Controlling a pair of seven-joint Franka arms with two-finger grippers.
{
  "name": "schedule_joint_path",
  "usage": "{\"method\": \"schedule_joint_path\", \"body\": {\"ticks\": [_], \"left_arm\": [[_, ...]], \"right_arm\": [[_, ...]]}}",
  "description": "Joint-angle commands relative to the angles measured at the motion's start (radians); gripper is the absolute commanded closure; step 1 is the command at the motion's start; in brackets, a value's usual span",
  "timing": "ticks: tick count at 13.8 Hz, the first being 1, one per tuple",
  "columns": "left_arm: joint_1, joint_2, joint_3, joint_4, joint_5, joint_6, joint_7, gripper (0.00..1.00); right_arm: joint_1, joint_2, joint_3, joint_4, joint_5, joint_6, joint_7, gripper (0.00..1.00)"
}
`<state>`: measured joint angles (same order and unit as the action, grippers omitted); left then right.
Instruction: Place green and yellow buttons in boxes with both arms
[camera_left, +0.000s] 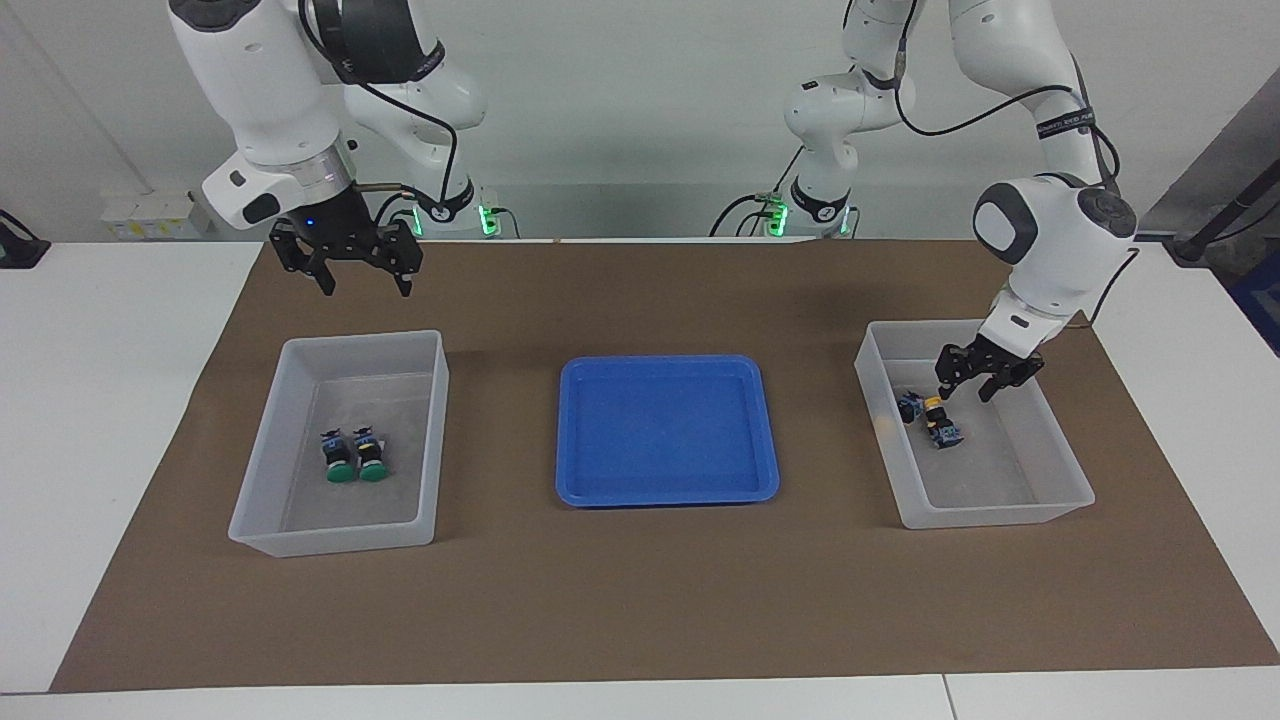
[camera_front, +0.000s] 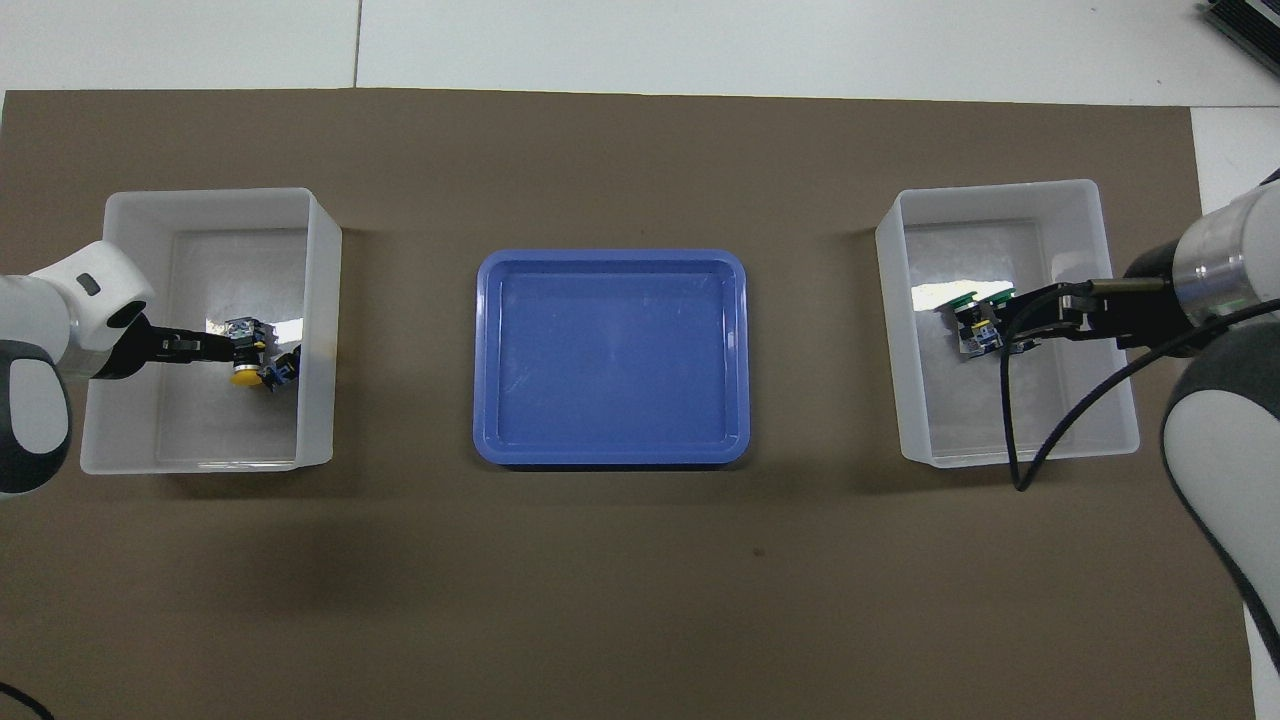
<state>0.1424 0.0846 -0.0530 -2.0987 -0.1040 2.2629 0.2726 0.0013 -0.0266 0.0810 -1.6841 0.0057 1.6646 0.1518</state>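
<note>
Two bins (camera_left: 436, 400) (camera_left: 1068, 470) of frosted translucent plastic, smooth; tray (camera_left: 570, 440) of glossy blue plastic; mat (camera_left: 640, 600) of matt brown paper-like sheet on smooth white table (camera_left: 100, 400); arms (camera_left: 260, 90) (camera_left: 1060, 240) in glossy white plastic shells with matt black cables (camera_left: 950, 120).

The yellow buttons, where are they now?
Both yellow buttons lie touching on the floor of the box at the left arm's end of the table, just under the left pincer.
</note>
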Motion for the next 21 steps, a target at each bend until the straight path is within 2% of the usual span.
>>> {"method": "schedule_joint_path", "body": {"ticks": [1,3,8,12,15,18,19,20,21], "left_arm": [[-0.006,-0.014,-0.002,0.115,-0.005,-0.177,-0.019,0.32],[-0.009,-0.016,-0.011,0.201,0.003,-0.3,-0.071,0.32],[-0.03,-0.109,-0.013,0.269,0.004,-0.494,-0.105,0.33],[-0.043,-0.135,-0.057,0.417,0.117,-0.742,-0.108,0.32],[-0.055,-0.146,-0.085,0.474,0.162,-0.856,-0.137,0.32],[-0.073,-0.174,-0.11,0.465,0.181,-0.856,-0.205,0.19],[-0.072,-0.177,-0.111,0.459,0.179,-0.846,-0.204,0.13],[-0.072,-0.178,-0.11,0.45,0.179,-0.841,-0.202,0.0],[-0.069,-0.181,-0.11,0.448,0.178,-0.832,-0.201,0.0]], "right_arm": [[0.0,-0.021,-0.012,-0.023,-0.016,-0.006,0.002,0.0],[-0.018,-0.015,-0.012,-0.014,-0.013,-0.002,0.0,0.0],[-0.024,-0.007,-0.012,0.004,-0.029,-0.022,-0.009,0.0],[-0.049,-0.007,-0.012,0.02,-0.029,-0.046,-0.011,0.0],[-0.055,-0.006,-0.012,0.021,-0.026,-0.043,-0.011,0.0],[-0.055,-0.007,-0.012,0.021,-0.021,-0.081,-0.011,0.0],[-0.061,-0.007,-0.012,0.021,-0.018,-0.077,-0.011,0.0],[-0.075,-0.007,-0.012,0.017,-0.012,-0.071,-0.011,0.0],[-0.073,-0.009,-0.01,0.009,-0.012,-0.071,-0.008,0.0]]}}
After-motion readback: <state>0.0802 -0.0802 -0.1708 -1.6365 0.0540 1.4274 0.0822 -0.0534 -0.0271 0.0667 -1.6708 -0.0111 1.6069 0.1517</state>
